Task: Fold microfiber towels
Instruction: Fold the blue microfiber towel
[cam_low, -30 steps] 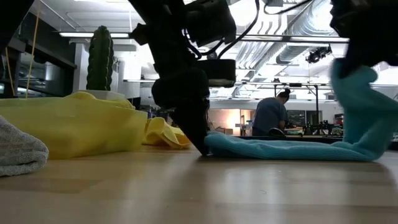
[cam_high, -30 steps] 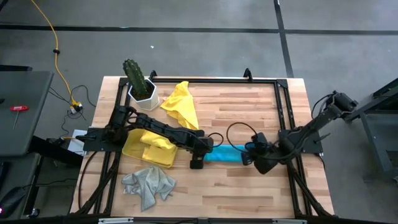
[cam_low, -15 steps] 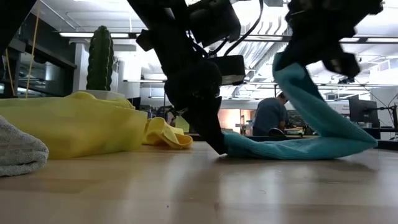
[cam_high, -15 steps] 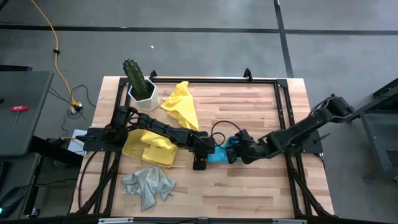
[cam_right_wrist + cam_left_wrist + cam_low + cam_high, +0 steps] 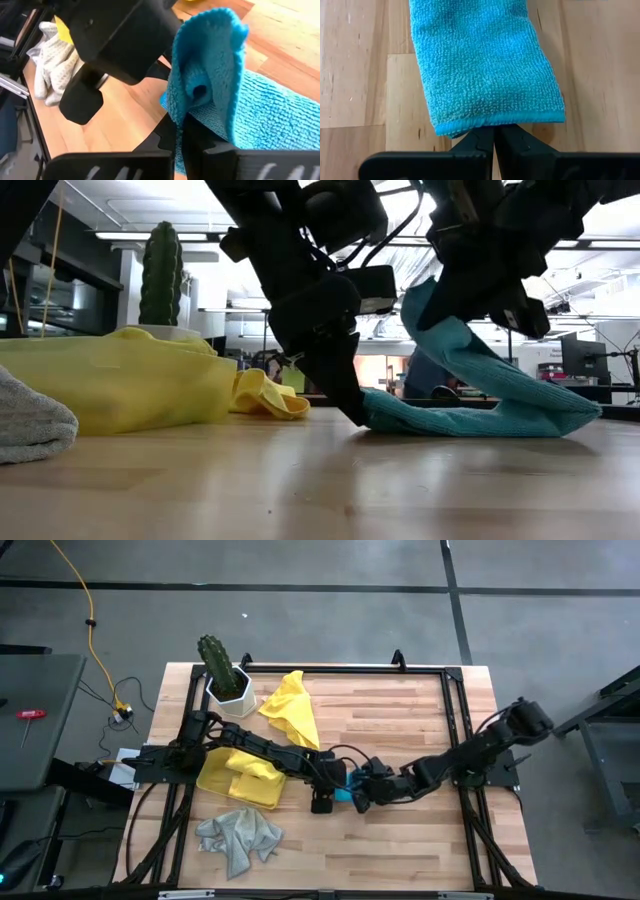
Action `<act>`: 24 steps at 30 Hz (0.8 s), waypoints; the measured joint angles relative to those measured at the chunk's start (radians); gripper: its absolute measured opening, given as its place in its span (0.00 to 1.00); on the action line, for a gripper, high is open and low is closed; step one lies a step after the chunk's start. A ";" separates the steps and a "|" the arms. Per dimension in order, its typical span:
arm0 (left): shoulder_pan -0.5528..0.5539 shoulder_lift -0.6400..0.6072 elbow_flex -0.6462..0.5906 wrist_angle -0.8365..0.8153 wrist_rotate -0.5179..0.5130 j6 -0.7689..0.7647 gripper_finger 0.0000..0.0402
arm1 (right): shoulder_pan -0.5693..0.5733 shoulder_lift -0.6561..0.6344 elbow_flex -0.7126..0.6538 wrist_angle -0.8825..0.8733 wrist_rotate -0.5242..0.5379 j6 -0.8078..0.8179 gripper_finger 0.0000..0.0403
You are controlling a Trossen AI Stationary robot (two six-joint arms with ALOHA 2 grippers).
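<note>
Two hands fold a turquoise towel at mid-table.
The left hand (image 5: 320,804), fingers together, pins the turquoise towel (image 5: 480,395) edge to the table (image 5: 400,710); the right hand (image 5: 360,802) is clamped on the lifted far end, just beside the left hand.

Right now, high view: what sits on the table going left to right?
Cactus pot → grey towel → yellow towel → left gripper → blue towel → right gripper.
</note>
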 joint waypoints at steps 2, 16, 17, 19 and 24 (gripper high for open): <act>0.001 0.000 0.000 -0.001 0.001 -0.004 0.00 | 0.000 0.012 0.000 0.017 0.000 -0.011 0.00; 0.001 -0.003 0.000 -0.012 0.002 -0.038 0.00 | -0.012 0.065 0.000 0.079 0.027 -0.004 0.14; 0.001 -0.004 0.000 -0.012 0.002 -0.044 0.00 | -0.017 0.065 0.000 0.088 0.038 -0.004 0.17; 0.001 -0.004 0.001 -0.011 0.002 -0.053 0.00 | -0.031 0.065 0.000 0.108 0.045 -0.009 0.25; 0.001 -0.004 0.001 -0.017 0.003 -0.061 0.00 | -0.046 0.057 0.000 0.120 0.026 -0.089 0.38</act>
